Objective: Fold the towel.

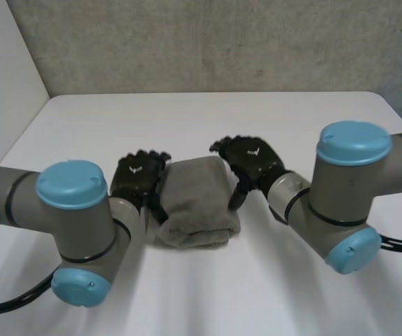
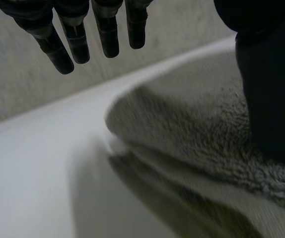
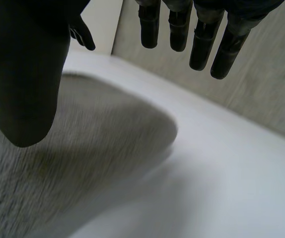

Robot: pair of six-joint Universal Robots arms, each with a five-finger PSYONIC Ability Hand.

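Both sides of folded grey terry towel [image 1: 197,199] flanked, mid white table [image 1: 208,115]: black left hand [image 1: 134,178] at left edge, black right hand [image 1: 253,159] at right edge. Fingers straight, spread, clasping nothing; thumbs seemingly resting on cloth.

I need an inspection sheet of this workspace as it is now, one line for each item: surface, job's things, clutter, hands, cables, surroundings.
surface: white table, no stains seen.
job's things: grey towel, already folded into a thick bundle, lying between the two hands.
clutter: nothing seen.
hands: left hand open at the towel's left edge, fingers straight and off the cloth, thumb over it; right hand open at the right edge, the same pose.
cables: no foreign cable seen.
surroundings: rough grey wall behind the table, white panel at its left.
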